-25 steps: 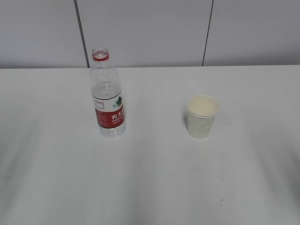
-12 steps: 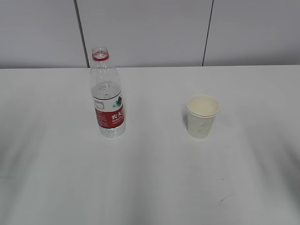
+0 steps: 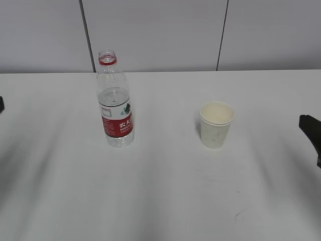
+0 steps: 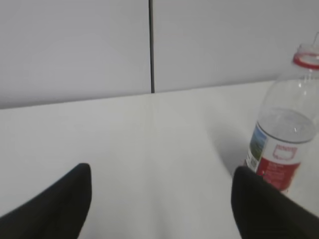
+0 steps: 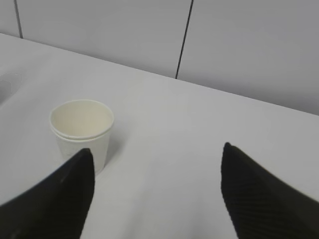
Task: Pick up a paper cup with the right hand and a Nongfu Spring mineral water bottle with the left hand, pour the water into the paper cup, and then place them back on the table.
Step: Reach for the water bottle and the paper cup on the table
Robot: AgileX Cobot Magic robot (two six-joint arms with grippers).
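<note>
One Nongfu Spring mineral water bottle (image 3: pixel 115 102) and one paper cup (image 3: pixel 216 124) are standing on one white bench (image 3: pixel 165 196); two black end effectors are showing, the left (image 4: pixel 159 199) and the right (image 5: pixel 157 189).

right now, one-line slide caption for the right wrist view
Open right hand facing the empty paper cup standing upright on the white table.

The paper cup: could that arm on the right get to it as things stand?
Probably yes. The paper cup stands upright with bare table between it and the right hand, whose fingers are spread wide. The bottle stands well off to the other side.
</note>
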